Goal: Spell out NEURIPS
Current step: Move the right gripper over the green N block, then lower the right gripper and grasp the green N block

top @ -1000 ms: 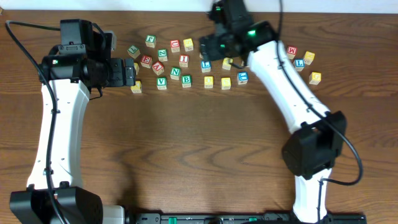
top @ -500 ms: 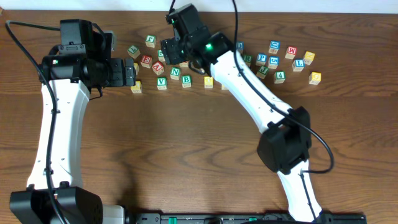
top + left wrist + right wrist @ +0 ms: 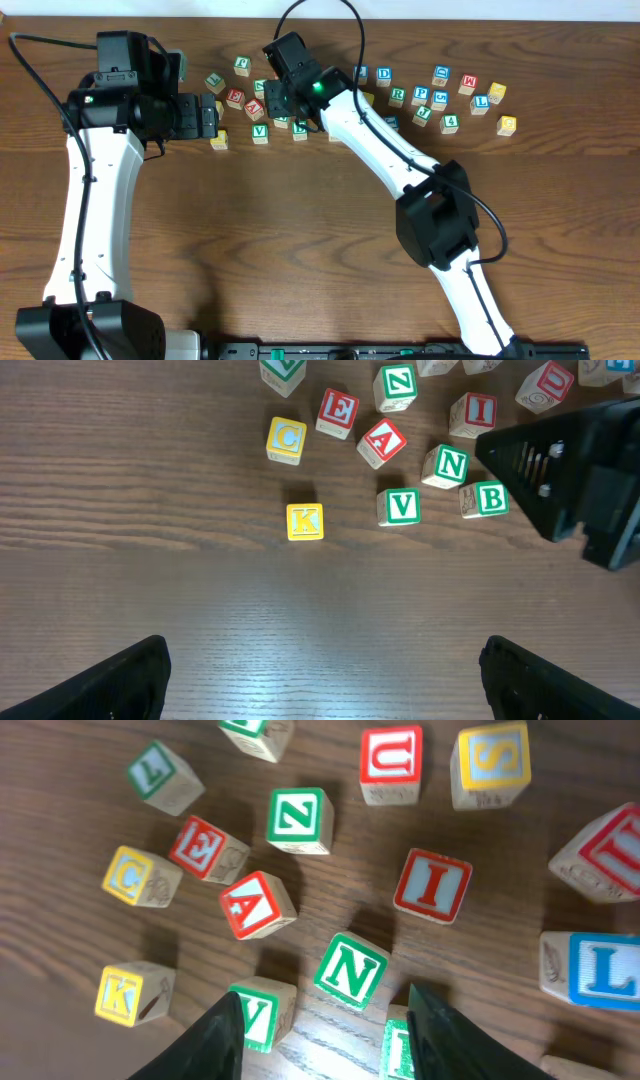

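My left pincer (image 3: 325, 685) hangs wide and empty over bare wood, well left of the N cube (image 3: 352, 970). The red E cube (image 3: 205, 850) lies up and to the left of that N. The V cube (image 3: 258, 1012) sits just beside the N on its left. My right pincer (image 3: 325, 1025) hovers right at the N, jaws apart with nothing between the pads and the N just ahead of the gap. The B cube (image 3: 488, 499) crowds the N's right side. Past the N lie the U cube (image 3: 391, 765), the I cube (image 3: 432, 885) and the yellow S cube (image 3: 492, 765). The R cube (image 3: 398, 96) and P cube (image 3: 421, 95) are well to its right.

I judge the N to be light, rigid wood with slick painted faces. It sits cornerwise to my fingers, so I would square my wrist and pinch two opposite flat sides. A grip on the corners could spin it out.
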Motion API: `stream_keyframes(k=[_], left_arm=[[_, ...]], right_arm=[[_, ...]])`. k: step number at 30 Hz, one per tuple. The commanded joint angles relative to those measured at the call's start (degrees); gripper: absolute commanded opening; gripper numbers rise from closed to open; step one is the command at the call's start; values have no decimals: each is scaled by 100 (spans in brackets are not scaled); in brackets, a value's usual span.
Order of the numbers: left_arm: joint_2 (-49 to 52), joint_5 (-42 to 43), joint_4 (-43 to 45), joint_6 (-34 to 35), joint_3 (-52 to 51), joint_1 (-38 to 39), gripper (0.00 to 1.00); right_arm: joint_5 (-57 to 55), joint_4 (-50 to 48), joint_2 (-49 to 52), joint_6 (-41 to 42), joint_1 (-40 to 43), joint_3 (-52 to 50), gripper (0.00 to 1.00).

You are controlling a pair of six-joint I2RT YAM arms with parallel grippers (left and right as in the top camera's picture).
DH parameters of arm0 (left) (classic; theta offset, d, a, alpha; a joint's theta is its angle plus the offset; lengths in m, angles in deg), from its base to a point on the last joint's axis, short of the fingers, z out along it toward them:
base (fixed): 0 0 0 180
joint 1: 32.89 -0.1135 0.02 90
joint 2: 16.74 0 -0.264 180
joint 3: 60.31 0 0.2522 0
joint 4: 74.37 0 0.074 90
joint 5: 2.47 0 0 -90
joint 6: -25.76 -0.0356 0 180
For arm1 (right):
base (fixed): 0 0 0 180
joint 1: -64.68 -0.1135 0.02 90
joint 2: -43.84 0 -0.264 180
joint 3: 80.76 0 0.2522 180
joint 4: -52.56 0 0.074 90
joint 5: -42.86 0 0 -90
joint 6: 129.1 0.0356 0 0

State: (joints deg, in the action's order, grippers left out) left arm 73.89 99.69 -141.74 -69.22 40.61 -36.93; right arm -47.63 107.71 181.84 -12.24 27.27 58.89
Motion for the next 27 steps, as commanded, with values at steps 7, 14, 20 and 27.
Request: stream_keyframes(k=[7, 14, 20, 27], left_arm=[[-26, 72, -15, -101, 146, -9, 97], [-26, 72, -15, -101, 146, -9, 98], [-26, 72, -15, -101, 146, -7, 98], [-26, 72, -15, -101, 146, -9, 97]], right_arm=[[-378, 4, 339, 693, -52, 98, 45], [-387, -142, 518, 702, -57, 96, 45], [-389, -234, 570, 702, -57, 96, 45], [-437, -341, 649, 728, -81, 92, 43]])
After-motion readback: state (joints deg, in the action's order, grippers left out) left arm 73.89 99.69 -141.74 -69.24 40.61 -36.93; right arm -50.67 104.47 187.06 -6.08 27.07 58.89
